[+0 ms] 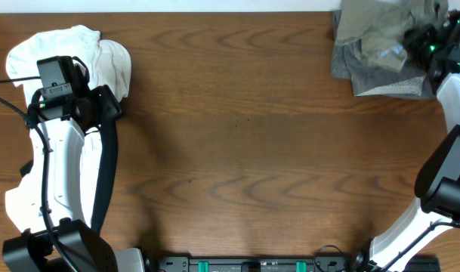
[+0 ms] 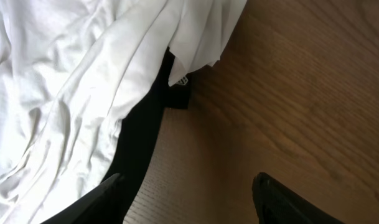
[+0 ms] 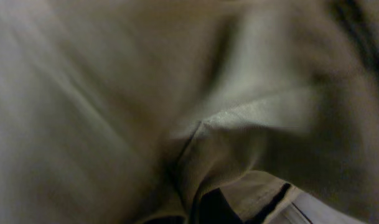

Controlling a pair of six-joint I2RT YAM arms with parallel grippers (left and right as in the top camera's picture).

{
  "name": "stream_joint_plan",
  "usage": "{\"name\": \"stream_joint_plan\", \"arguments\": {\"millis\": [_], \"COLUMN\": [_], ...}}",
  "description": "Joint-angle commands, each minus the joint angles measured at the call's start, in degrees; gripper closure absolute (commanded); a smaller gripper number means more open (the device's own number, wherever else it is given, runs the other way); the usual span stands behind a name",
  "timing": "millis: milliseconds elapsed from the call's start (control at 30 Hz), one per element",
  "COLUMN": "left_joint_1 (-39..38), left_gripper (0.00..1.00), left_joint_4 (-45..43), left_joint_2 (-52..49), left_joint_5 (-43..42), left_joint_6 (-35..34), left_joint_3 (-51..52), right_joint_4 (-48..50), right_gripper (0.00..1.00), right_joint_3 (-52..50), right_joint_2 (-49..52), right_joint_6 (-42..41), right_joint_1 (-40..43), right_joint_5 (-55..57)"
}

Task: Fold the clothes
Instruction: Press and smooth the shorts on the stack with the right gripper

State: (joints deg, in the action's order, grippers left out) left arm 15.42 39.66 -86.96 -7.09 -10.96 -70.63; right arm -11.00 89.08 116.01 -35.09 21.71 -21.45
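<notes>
Listing khaki shorts (image 1: 369,45) crumpled at your bench's (image 1: 252,136) far right corner beneath your right hand (image 1: 426,41), grip unreadable; left hand (image 2: 189,190) spread open, empty, beside white T-shirt (image 1: 101,53).

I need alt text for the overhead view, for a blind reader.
The right claw is over crumpled khaki shorts at the table's top-right corner. The left claw hangs over a white T-shirt at top left.
</notes>
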Motion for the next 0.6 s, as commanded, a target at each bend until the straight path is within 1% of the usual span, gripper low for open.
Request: {"name": "stream_joint_plan", "arguments": {"millis": [0, 100, 200, 333, 367, 400, 433, 467, 533, 567], "left_joint_1": [-0.1, -0.1, -0.1, -0.1, -0.1, -0.1, -0.1, -0.1, -0.1, -0.1], "left_gripper": [0.34, 0.34, 0.34, 0.34, 0.34, 0.34, 0.34, 0.34, 0.34, 0.34], "left_joint_4": [0.0, -0.1, -0.1, -0.1, -0.1, -0.1, -0.1, -0.1, -0.1, 0.0], "left_joint_2": [-0.3, -0.3, -0.3, -0.3, -0.3, -0.3, -0.3, -0.3, -0.3, -0.3], "left_joint_5": [0.3, 0.3, 0.3, 0.3, 0.3, 0.3, 0.3, 0.3, 0.3, 0.3], "left_joint_6": [-0.8, -0.8, -0.8, -0.8, -0.8, -0.8, -0.8, -0.8, -0.8, -0.8], "left_joint_3": [0.5, 0.5, 0.5, 0.5, 0.5, 0.5, 0.5, 0.5, 0.5, 0.5], "right_joint_4": [-4.8, -13.3, -21.4, -29.9, -31.5, -32.5, -33.4, -34.3, -35.7, -36.2], "right_gripper": [0.89, 0.82, 0.76, 0.70, 0.64, 0.56, 0.44, 0.25, 0.09, 0.06], "right_joint_3": [0.8, 0.8, 0.8, 0.8, 0.8, 0.8, 0.8, 0.8, 0.8, 0.9], "right_joint_2": [-0.3, -0.3, -0.5, -1.4, -1.8, -2.1, -2.6, -3.1, -4.5, -5.3], "right_joint_6": [0.0, 0.7, 6.9, 12.2, 13.9, 15.5, 17.0, 18.6, 21.2, 22.6], "right_joint_1": [1.7, 2.9, 4.5, 6.8, 7.2, 7.6, 8.0, 8.3, 8.8, 9.0], "right_joint_5": [-1.4, -1.5, -2.3, -2.8, -2.8, -2.8, -2.8, -2.8, -2.8, -2.8]}}
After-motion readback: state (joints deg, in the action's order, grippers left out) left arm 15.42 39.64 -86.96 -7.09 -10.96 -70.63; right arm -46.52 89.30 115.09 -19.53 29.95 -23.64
